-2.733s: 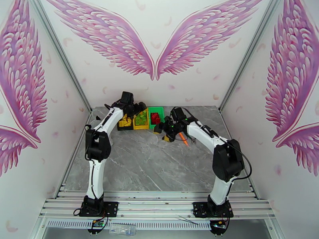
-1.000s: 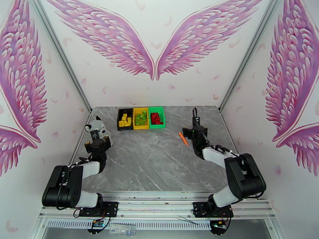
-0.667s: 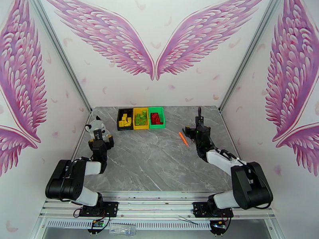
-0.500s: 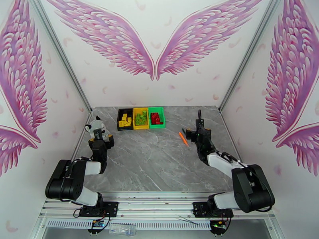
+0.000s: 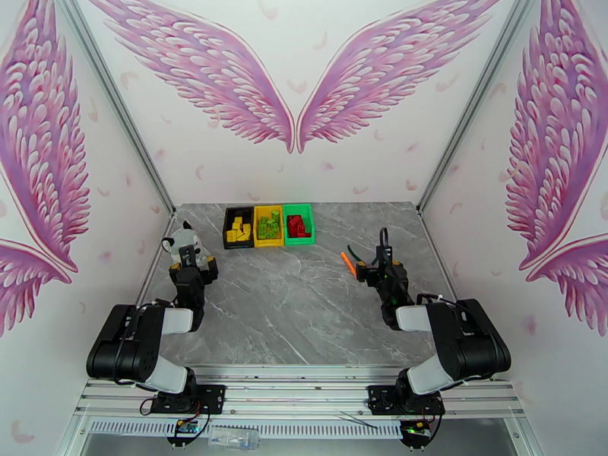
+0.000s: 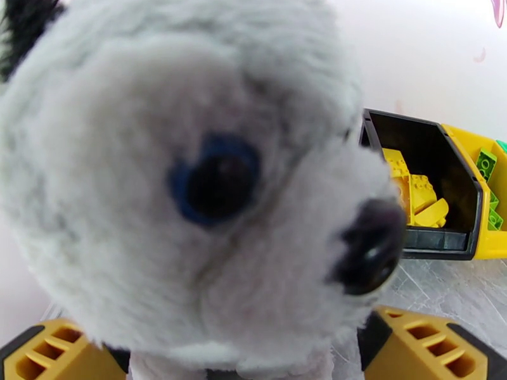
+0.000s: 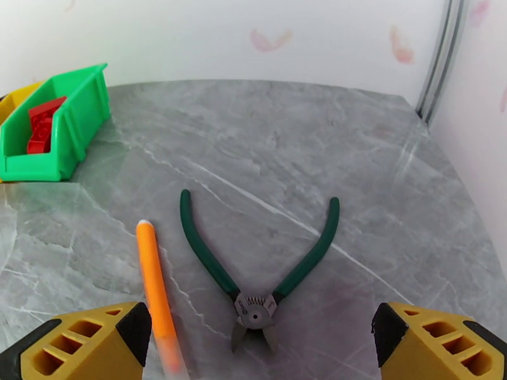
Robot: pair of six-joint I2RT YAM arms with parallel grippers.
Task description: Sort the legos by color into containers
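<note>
Standing wide open with nothing in its grip, your left claw [image 6: 244, 356] faces a grey-white toy dog [image 6: 190, 185] at very close range, the muzzle sitting between the two yellow fingers [image 6: 54, 353]. Whether they touch the fur cannot be told. Beyond the dog, ahead and to the claw's right, the black bin [image 6: 472, 204] holds yellow bricks [image 6: 418, 197]. The yellow bin [image 6: 491, 242] is joined to its far side, with green bricks [image 6: 487, 164] showing in it.

Your right claw [image 7: 263, 343] is likewise spread wide and empty, low over the grey marble table [image 7: 285, 134]. Green-handled pliers [image 7: 256, 308] lie just ahead of it, handles splayed away from it, and an orange stick [image 7: 152, 273] lies beside the finger on its left. Farther ahead and to the left, the green bin [image 7: 76, 115] holds red bricks [image 7: 43, 125]. From above, the three bins sit in a row at the table's far side, well apart from both claws.
</note>
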